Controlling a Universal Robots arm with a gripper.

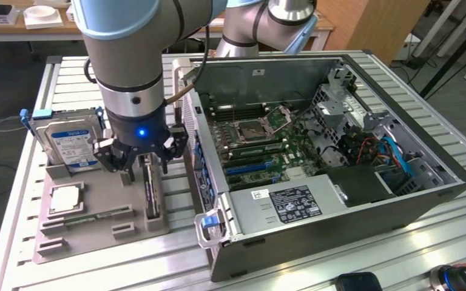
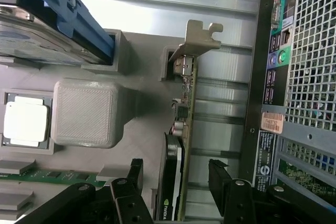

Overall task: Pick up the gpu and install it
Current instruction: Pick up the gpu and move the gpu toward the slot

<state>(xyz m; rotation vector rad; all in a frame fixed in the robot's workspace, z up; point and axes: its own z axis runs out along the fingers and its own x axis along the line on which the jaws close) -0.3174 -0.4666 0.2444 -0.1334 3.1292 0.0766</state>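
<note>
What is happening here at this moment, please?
A robot arm's gripper hangs over the gpu, which stands on edge in a grey holder tray beside the open computer case. Its jaws are open, one on each side of the card, not gripping it. The card is not yet installed.

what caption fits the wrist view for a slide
Open gripper straddling the gpu, which stands on edge in its grey holder beside the computer case.

We see the gpu (image 2: 185,124) as black with a green board edge and a grey metal bracket. The hard drive (image 1: 70,145) is silver with a blue-and-white label. The holder tray (image 1: 79,242) is plain grey, the end effector (image 1: 144,173) black with a blue light, and the surface (image 1: 427,242) ribbed silver.
</note>
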